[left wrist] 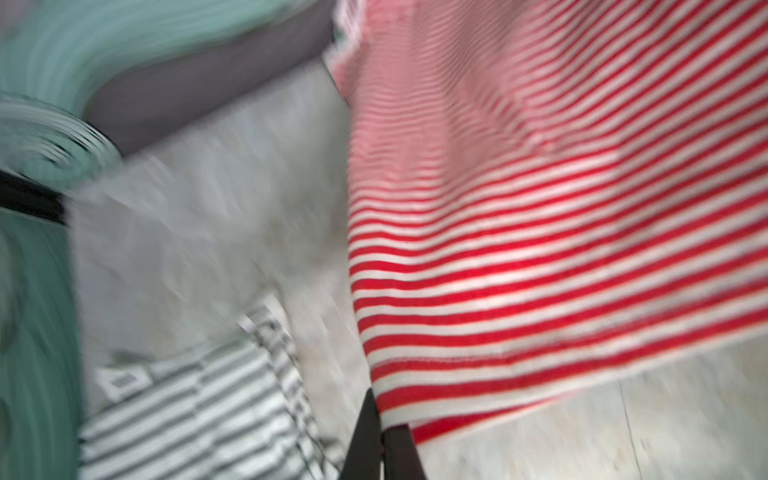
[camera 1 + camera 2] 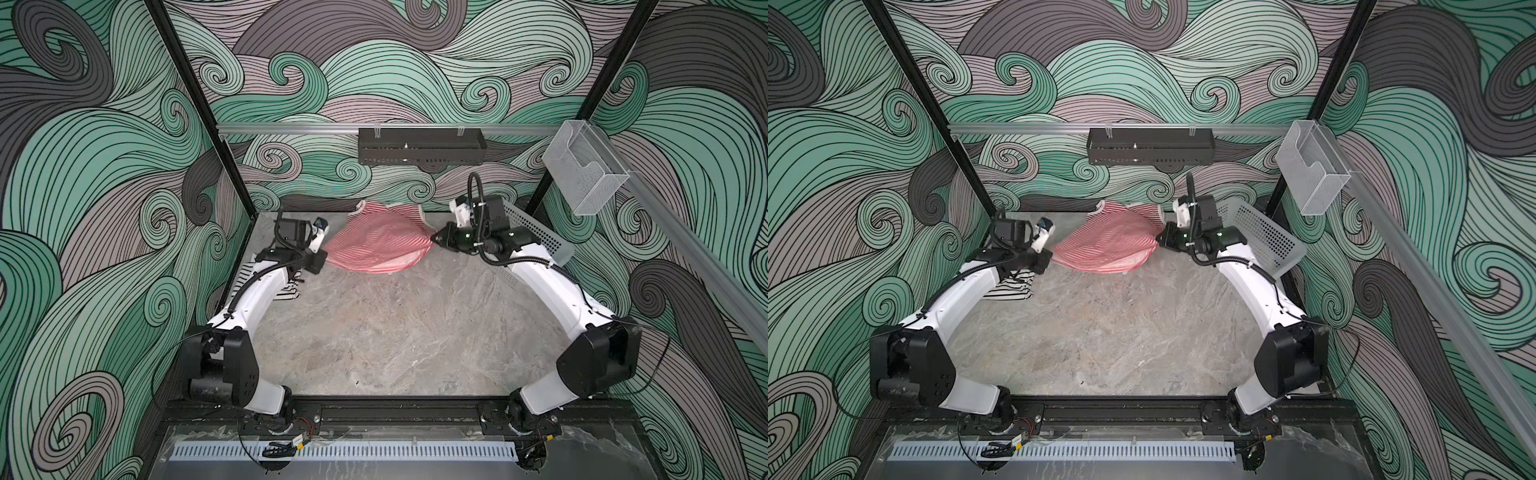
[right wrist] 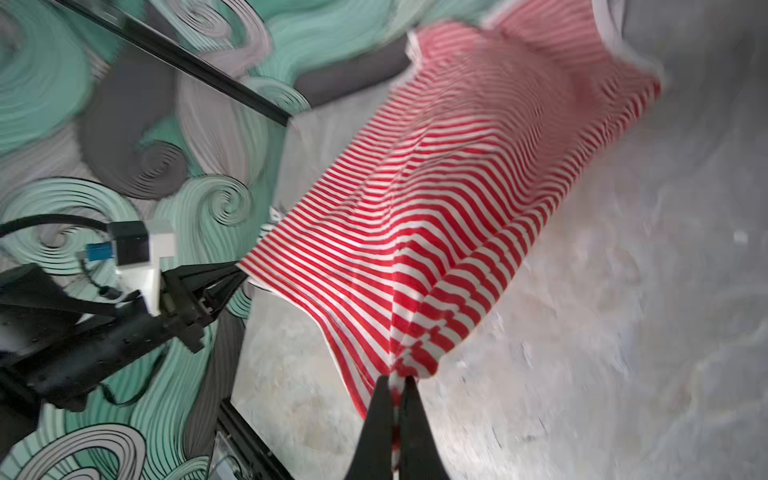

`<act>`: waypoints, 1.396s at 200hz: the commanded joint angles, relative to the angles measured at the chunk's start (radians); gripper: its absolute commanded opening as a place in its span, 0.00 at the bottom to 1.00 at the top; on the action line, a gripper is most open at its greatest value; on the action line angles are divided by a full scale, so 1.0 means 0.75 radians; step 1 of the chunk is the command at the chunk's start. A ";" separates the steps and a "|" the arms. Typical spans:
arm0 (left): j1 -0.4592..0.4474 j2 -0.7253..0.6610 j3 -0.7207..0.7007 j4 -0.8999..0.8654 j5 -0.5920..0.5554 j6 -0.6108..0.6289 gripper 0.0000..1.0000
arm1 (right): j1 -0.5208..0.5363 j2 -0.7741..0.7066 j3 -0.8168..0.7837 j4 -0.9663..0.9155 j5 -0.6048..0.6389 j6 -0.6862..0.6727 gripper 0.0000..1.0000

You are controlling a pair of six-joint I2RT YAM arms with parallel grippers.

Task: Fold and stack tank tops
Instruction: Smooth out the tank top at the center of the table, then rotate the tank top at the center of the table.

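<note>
Holding red-and-white top [image 2: 378,245] in air just beside basket [image 2: 1266,241], stretched btw both grippers. Left gripper [image 3: 240,268] and right gripper [image 3: 397,378] are each clamped on a hem corner. The b/w top [image 2: 1013,284] lies well apart from basket, past left gripper. Risks: thin pinch slips on fast swing, so a corner drops; straps land bunched; hem drags b/w top.

The right claw [image 3: 397,380] and left claw [image 3: 237,270] each pinch a corner of the red-and-white tank top [image 3: 436,199].

Left pincer [image 2: 325,258] and right pincer [image 2: 433,239] clamped tight, raised, facing each other.
</note>
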 commanded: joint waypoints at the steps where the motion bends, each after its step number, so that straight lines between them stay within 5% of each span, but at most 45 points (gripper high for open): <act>1: -0.011 -0.133 -0.061 -0.096 0.180 0.116 0.00 | 0.012 -0.104 -0.189 0.077 0.008 0.043 0.00; 36: -0.058 -0.071 -0.230 -0.182 0.224 0.183 0.00 | 0.009 -0.125 -0.437 0.048 0.045 0.023 0.00; 89: -0.203 0.180 -0.213 -0.431 0.038 0.286 0.00 | 0.012 -0.209 -0.641 0.005 0.061 0.024 0.00; 159: -0.272 0.124 -0.243 -0.539 -0.037 0.380 0.00 | 0.015 -0.332 -0.815 -0.066 0.053 0.035 0.00; 187: -0.272 0.121 -0.208 -0.663 -0.047 0.439 0.18 | 0.018 -0.349 -0.810 -0.126 0.046 0.027 0.40; 215: -0.268 0.106 -0.140 -0.790 -0.086 0.525 0.22 | 0.027 -0.394 -0.726 -0.205 0.113 0.034 0.49; 242: -0.235 0.108 -0.010 -0.837 -0.086 0.564 0.23 | 0.070 -0.370 -0.659 -0.171 0.129 0.080 0.44; 279: -0.188 0.294 0.256 -0.743 -0.068 0.536 0.23 | 0.220 -0.151 -0.627 -0.006 0.149 0.201 0.18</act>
